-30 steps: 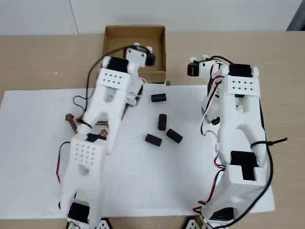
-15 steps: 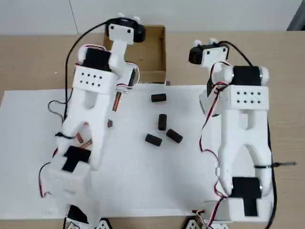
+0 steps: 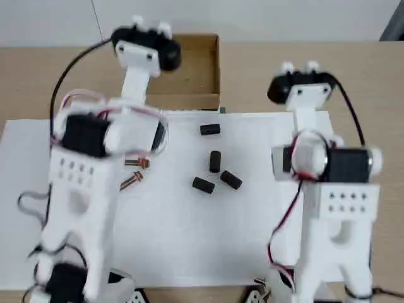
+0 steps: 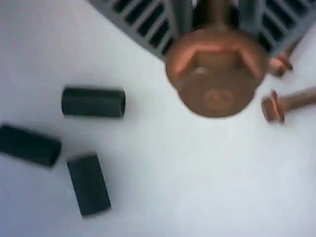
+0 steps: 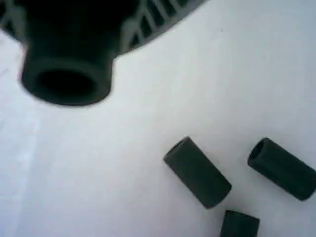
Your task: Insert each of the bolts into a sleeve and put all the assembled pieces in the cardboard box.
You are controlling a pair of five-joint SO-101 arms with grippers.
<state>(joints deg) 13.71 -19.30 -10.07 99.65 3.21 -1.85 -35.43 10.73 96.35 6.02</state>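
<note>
the left gripper point(image 4: 215, 14) was clamped on a bolt point(image 4: 215, 74), the right gripper point(image 5: 69, 27) closed round a sleeve point(image 5: 66, 84) — both on the arms' side of the cardboard box point(image 3: 189, 101). the shank likely needed squaring with the bore first — a tilt might jam.

Wooden table point(image 3: 379, 76) bears a white sheet point(image 3: 189, 240) and cardboard box point(image 3: 197, 72).

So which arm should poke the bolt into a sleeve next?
Left, probably. The left tool holds a bolt, and the right tool holds a sleeve, open end showing, ready to receive it.
</note>
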